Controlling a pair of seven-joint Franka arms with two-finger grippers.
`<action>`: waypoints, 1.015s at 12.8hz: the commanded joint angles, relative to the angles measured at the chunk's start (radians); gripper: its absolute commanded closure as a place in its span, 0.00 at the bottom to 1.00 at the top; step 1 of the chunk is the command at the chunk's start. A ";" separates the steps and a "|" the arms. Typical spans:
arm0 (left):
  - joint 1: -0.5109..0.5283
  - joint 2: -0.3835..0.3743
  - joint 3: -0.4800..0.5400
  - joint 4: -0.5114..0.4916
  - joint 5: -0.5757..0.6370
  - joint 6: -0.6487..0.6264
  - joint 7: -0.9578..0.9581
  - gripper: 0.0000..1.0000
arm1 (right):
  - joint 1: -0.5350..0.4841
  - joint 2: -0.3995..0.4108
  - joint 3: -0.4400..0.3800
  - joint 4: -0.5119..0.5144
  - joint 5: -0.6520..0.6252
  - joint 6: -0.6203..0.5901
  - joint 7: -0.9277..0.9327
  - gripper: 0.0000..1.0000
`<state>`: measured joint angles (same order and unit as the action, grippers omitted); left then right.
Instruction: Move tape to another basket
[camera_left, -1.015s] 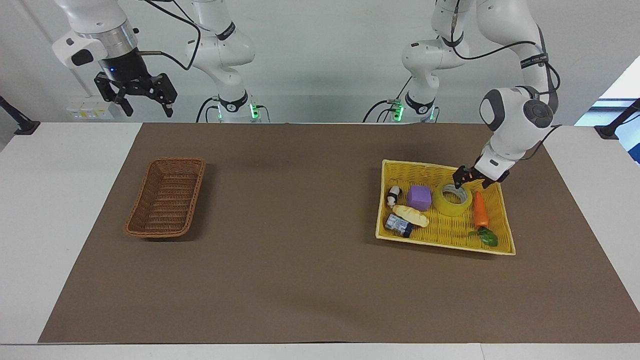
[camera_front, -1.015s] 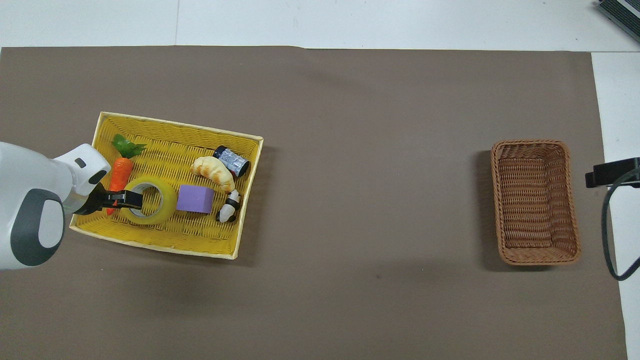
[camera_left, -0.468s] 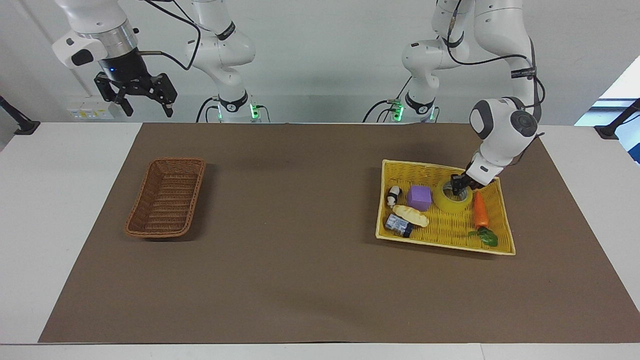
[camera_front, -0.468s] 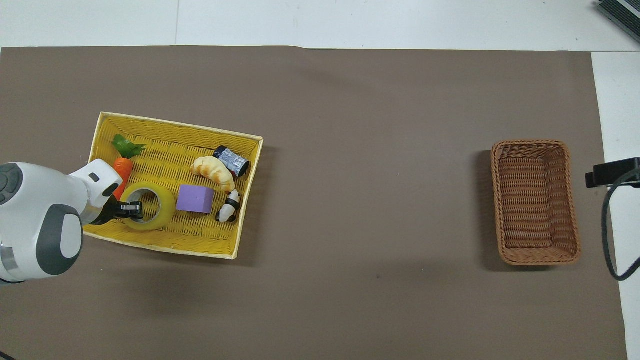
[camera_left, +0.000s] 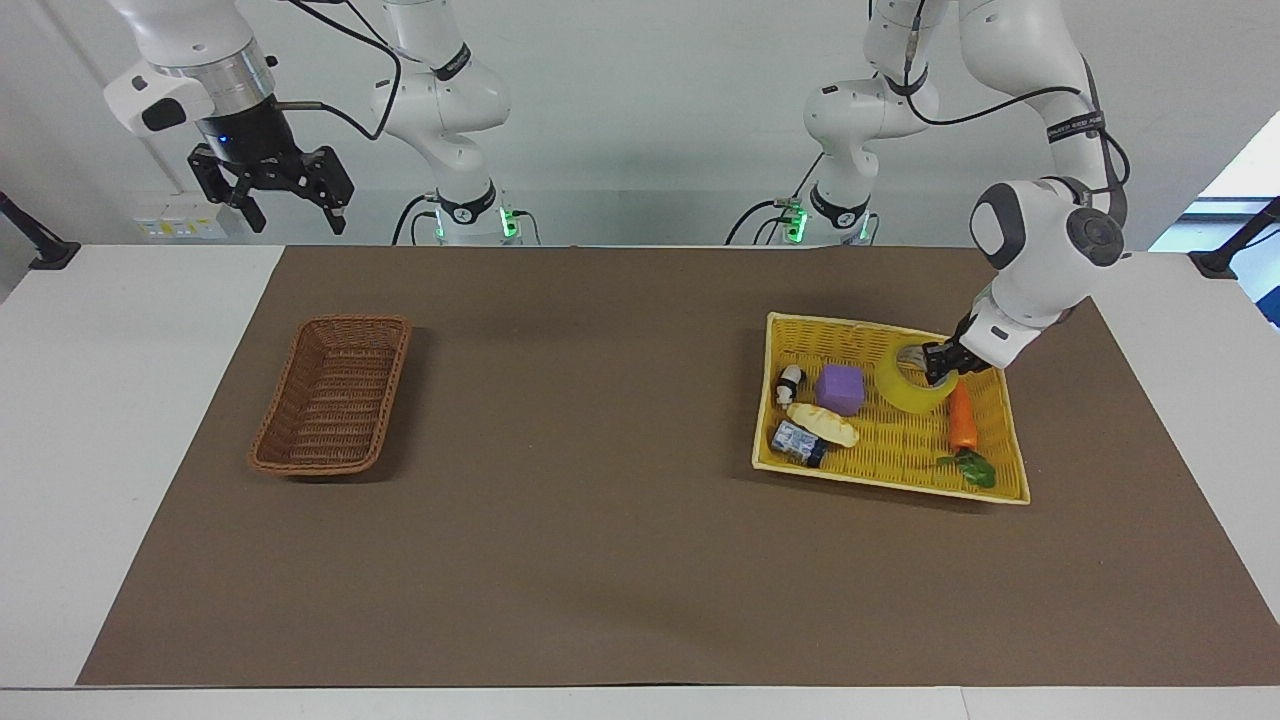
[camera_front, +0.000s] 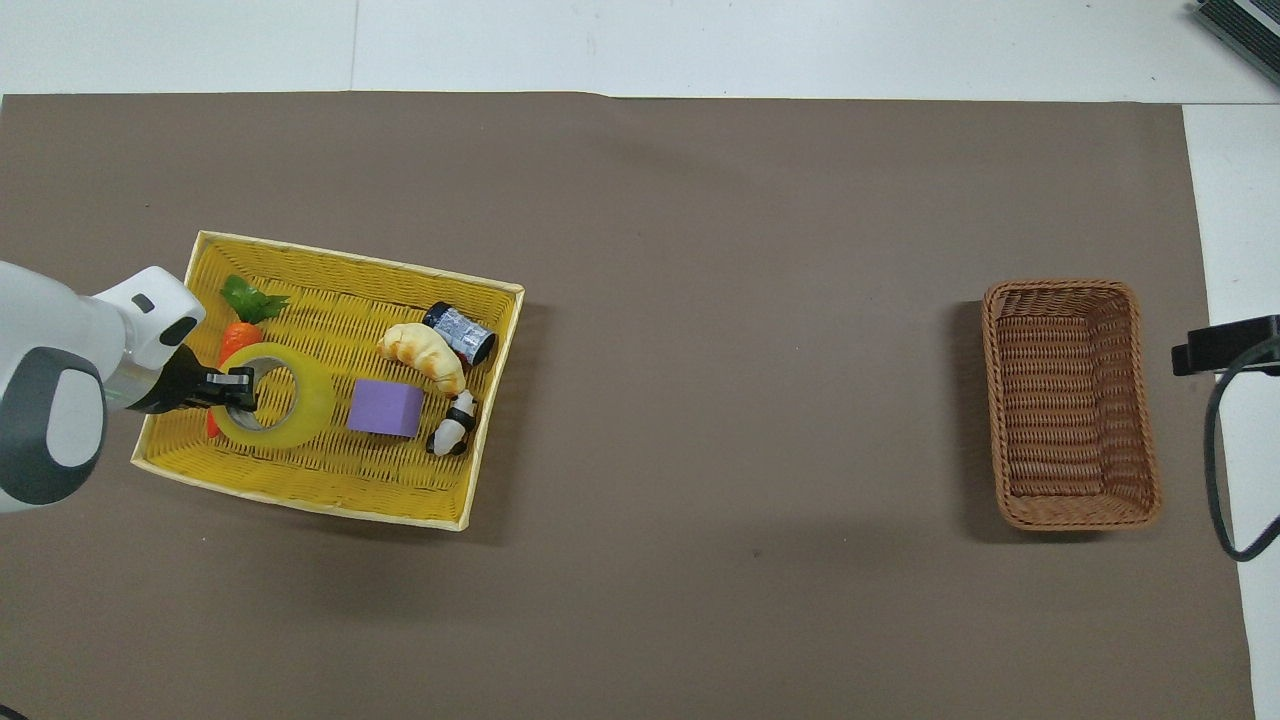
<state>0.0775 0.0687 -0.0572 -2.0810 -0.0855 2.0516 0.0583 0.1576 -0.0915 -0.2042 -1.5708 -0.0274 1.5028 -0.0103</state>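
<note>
Left gripper (camera_left: 938, 362): clamped on the wall of the tape (camera_left: 908, 385), one finger inside the core ring, one outside; reaching in over the yellow tray (camera_left: 885, 482) at the left arm's end of the worktop.
Tape: tilted, one side raised off the tray floor; half a second ago flat on the weave; in the overhead view now overlapping the carrot (camera_front: 232, 334) beside it.
Meaning of the change: grasp looks made and lift just begun, judging by the tilt; roll not yet clear of the tray.
Yellow tray: shifted slightly since a second ago, apparently dragged along with the pull on the roll.
Tray contents: purple cube (camera_left: 838, 389), croissant (camera_left: 822, 424), small panda figure (camera_left: 790, 381) and dark foil-wrapped can (camera_left: 797, 443), all shifted a little with the tray.
Brown basket (camera_left: 333, 394): empty, toward the right arm's end of the worktop, well apart from the tray, unmoved.
Right gripper (camera_left: 271, 186): fingers spread wide, waiting high over the middle of the worktop edge at its own end.
Task progress: early; carry along the worktop's length to the brown basket still to come.
Risk: tilted roll could slip from a one-wall pinch, or catch the tray rim on the way out.
</note>
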 joint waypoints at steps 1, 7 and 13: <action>0.007 0.011 -0.007 0.108 -0.030 -0.115 -0.023 1.00 | -0.012 -0.022 0.005 -0.021 -0.006 -0.013 -0.030 0.00; -0.073 0.011 -0.016 0.321 -0.033 -0.363 -0.199 1.00 | 0.003 -0.034 0.008 -0.107 0.122 -0.010 0.002 0.00; -0.194 0.000 -0.021 0.292 -0.239 -0.338 -0.279 1.00 | 0.042 -0.050 0.022 -0.186 0.415 -0.001 0.174 0.00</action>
<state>-0.0849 0.0755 -0.0905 -1.7874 -0.2605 1.7207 -0.2185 0.2045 -0.1094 -0.1833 -1.7015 0.3087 1.4938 0.1337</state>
